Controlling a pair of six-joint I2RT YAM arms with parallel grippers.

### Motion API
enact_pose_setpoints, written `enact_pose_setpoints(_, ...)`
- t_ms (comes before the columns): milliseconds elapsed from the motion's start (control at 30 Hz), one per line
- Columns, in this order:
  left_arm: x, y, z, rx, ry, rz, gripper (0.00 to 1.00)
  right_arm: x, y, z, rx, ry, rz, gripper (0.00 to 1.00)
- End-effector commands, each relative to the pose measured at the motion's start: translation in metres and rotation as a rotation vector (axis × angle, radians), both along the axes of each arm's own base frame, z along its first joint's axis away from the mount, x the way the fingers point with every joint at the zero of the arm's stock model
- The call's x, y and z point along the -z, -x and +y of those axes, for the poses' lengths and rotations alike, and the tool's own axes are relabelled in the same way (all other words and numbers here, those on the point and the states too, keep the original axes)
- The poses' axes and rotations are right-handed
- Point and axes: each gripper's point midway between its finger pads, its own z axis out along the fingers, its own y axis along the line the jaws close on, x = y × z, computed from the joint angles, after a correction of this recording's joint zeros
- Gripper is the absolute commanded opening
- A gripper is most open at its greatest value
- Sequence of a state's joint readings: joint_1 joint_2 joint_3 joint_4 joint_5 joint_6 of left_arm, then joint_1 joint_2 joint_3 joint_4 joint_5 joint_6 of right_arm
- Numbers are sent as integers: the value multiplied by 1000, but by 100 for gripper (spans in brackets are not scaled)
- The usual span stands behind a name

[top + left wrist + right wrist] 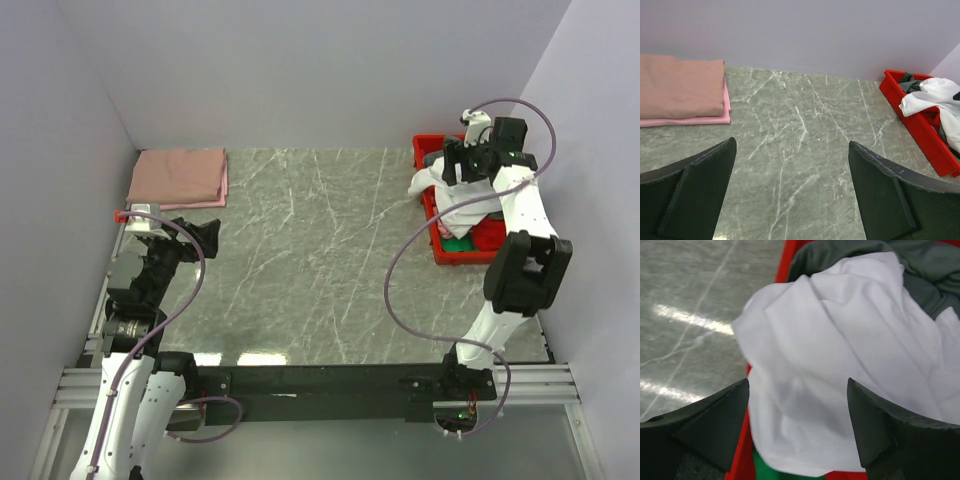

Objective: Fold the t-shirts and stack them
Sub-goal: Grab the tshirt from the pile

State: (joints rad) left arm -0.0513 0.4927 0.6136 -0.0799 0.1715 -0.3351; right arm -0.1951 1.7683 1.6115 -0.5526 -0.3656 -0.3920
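Note:
A white t-shirt [840, 350] lies crumpled over the left wall of the red bin [740, 460], on top of a grey shirt [920, 265] and a bit of green cloth [770, 472]. My right gripper [797, 395] hangs open just above the white shirt, one finger on each side of a fold, holding nothing. In the top view it [452, 165] is over the bin [465, 257] and the white shirt [462, 205]. A folded salmon-pink shirt [178, 176] lies at the far left on a lighter pink one [715, 119]. My left gripper [205, 232] is open and empty over bare table.
The grey marbled table [320, 260] spreads between the folded stack [680, 90] and the red bin [920, 130]. Walls close the table at the back and on both sides. The right arm's cable loops over the table's right half.

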Motion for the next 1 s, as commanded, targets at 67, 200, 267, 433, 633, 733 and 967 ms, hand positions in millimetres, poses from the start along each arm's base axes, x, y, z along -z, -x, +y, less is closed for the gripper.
enact_pose_setpoints(67,-25,3,-4,22,-8,-59,99,-14,-27,-22,89,110,-13,81)
enact_pose_setpoints(200,-23,1,-3,20,-10,-54,99,-2,-33,-28,128,149,19,70)
enact_pose_setpoints(267,-22,1,-4,23,-9,-49,99,-2,-35,-29,138,147,25,58)
enact_pose_setpoints(433,-22,1,-4,25,-10,-49,99,-5,-39,-31,154,155,17,27)
enact_pose_setpoints(633,-23,2,-4,25,-11,-54,99,-13,-38,-24,142,142,2,0)
enact_pose_setpoints(733,-22,2,-4,25,-13,-51,99,-30,-30,-14,125,134,-41,0)
enact_pose_setpoints(967,-23,3,-5,34,-15,-59,99,-141,25,54,-4,106,-296,0)
